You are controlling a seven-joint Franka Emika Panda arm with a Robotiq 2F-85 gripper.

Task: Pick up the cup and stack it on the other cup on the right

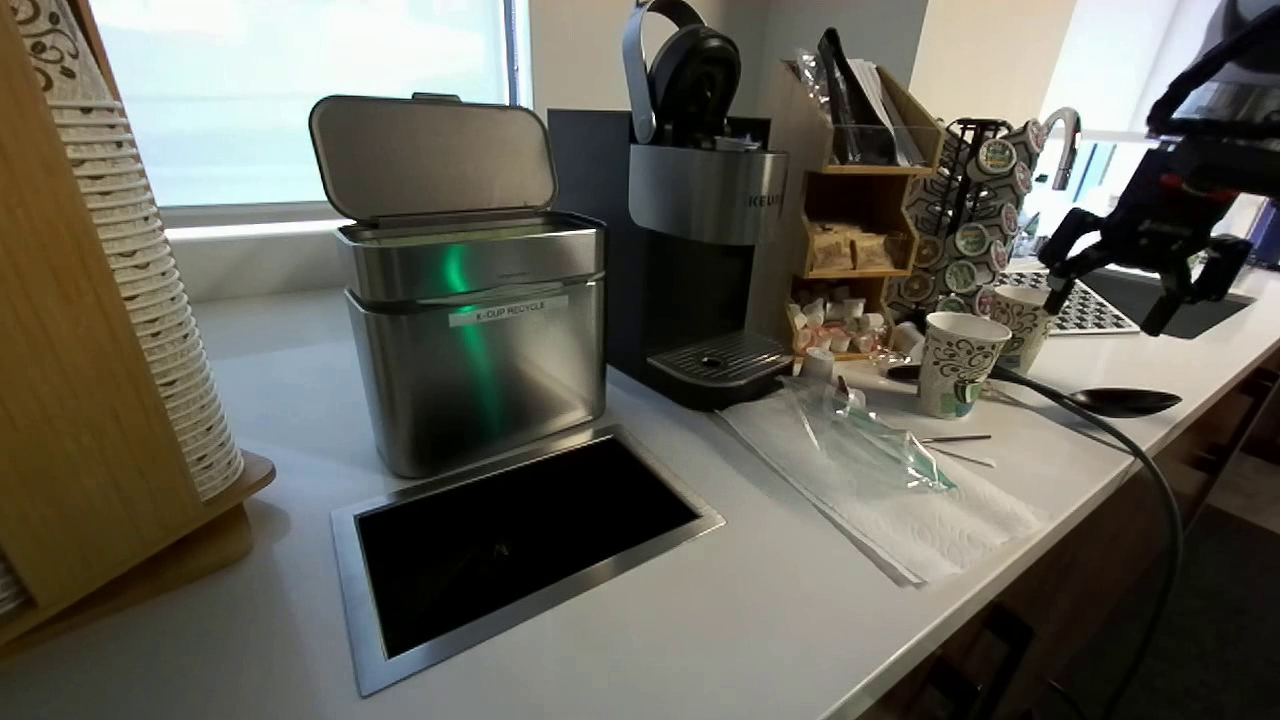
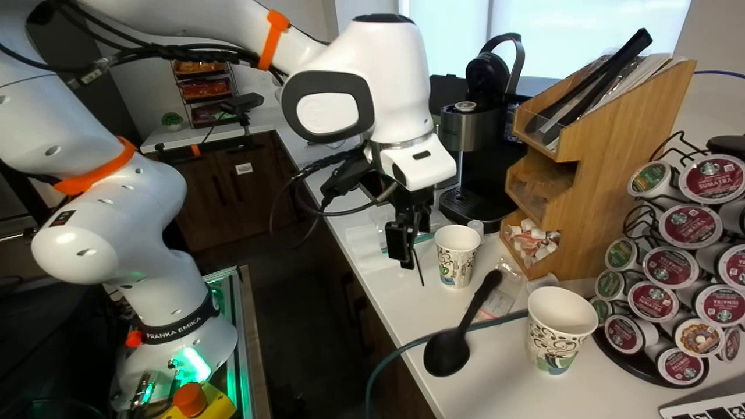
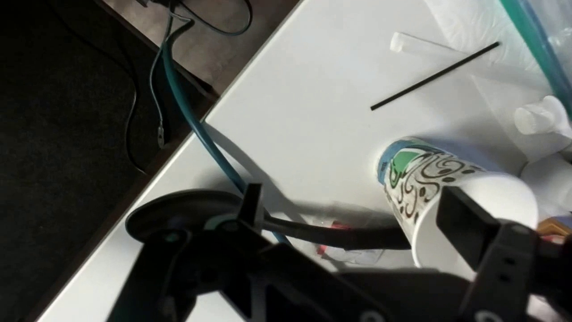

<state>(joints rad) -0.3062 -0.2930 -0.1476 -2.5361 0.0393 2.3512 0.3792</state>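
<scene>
The cup is a white paper cup with dark scrolls and a green and blue base band. It stands upright on the counter in both exterior views (image 1: 957,370) (image 2: 456,262) and shows in the wrist view (image 3: 420,179). The other cup, with a similar pattern, stands upright to its right in both exterior views (image 1: 1022,322) (image 2: 556,340); it is out of view in the wrist view. My gripper (image 1: 1105,315) is open and empty, above the counter beside the cup, toward the front edge (image 2: 407,256). In the wrist view (image 3: 354,197) one finger overlaps the cup's mouth.
A black spoon (image 2: 448,352) lies between the cups and the front edge, with a teal cable (image 2: 401,349) across the counter. A plastic bag (image 1: 880,440) lies on paper towels. Behind are a coffee maker (image 2: 483,151), a wooden organizer (image 2: 623,174) and a pod rack (image 2: 669,267).
</scene>
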